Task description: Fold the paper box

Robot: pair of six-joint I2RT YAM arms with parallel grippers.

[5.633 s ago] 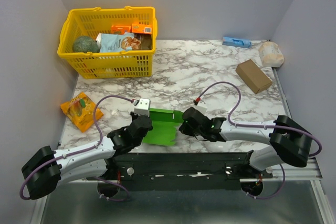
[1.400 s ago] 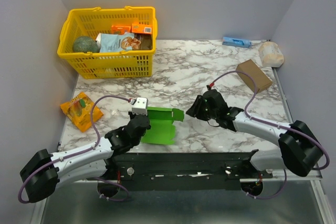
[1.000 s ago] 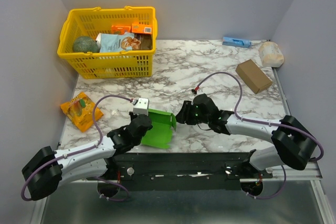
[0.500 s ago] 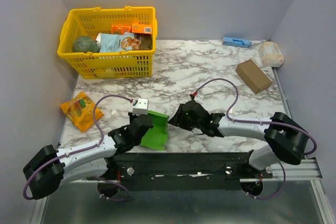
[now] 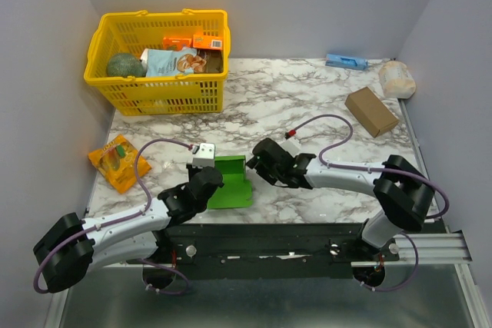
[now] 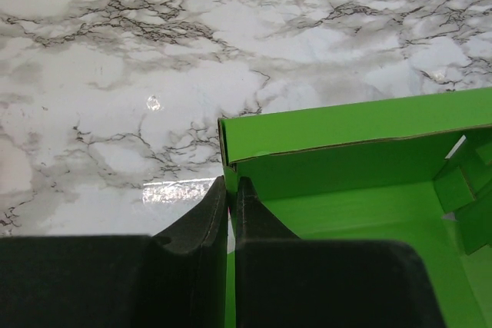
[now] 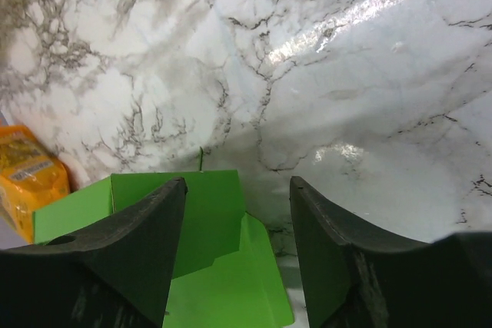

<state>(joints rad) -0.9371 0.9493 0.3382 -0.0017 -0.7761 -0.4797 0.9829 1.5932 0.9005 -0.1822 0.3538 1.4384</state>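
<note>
The paper box [image 5: 233, 183], bright green creased card, lies near the table's front edge between the two arms, its walls partly raised. My left gripper [image 5: 211, 180] is shut on the box's left wall; in the left wrist view the thin card edge runs between the pressed fingers [image 6: 217, 207], with the box [image 6: 354, 190] spreading to the right. My right gripper [image 5: 258, 161] stands open at the box's far right corner. In the right wrist view its fingers [image 7: 157, 224] straddle a raised panel of the green box [image 7: 207, 259] without gripping it.
A yellow basket [image 5: 108, 81] of groceries stands at the back left. An orange packet [image 5: 117, 160] lies left of the box, also seen in the right wrist view [image 7: 27, 178]. At the back right are a brown cardboard box [image 5: 371, 110], a blue item [image 5: 346, 61] and a white bag [image 5: 397, 79].
My right gripper has swept left against the box and opened wider. The box's right side has folded up, so it looks narrower. The left gripper has kept its hold.
</note>
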